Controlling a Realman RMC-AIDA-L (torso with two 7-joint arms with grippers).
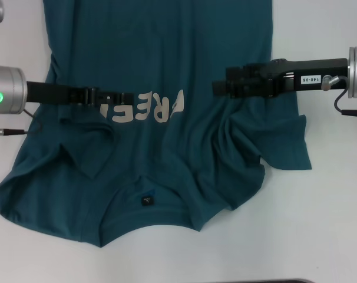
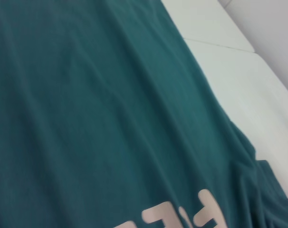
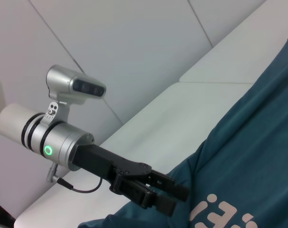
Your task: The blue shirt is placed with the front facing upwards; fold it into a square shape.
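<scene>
One blue shirt (image 1: 167, 71) lies print-up on the white counter (image 1: 320, 212), its hem cut off. Two grippers hover over its chest: left gripper (image 1: 124, 98), right gripper (image 1: 217, 87). Whether either's jaws are open cannot be told.

The blue shirt (image 1: 167, 65) is soft matt cotton-like cloth, its "FREE" print (image 1: 149, 109) flat and off-white. The bench (image 1: 326, 224) is smooth matt white. Both claws, left claw (image 1: 124, 97) and right claw (image 1: 221, 87), look matt black plastic on brushed silvery metal wrists.
</scene>
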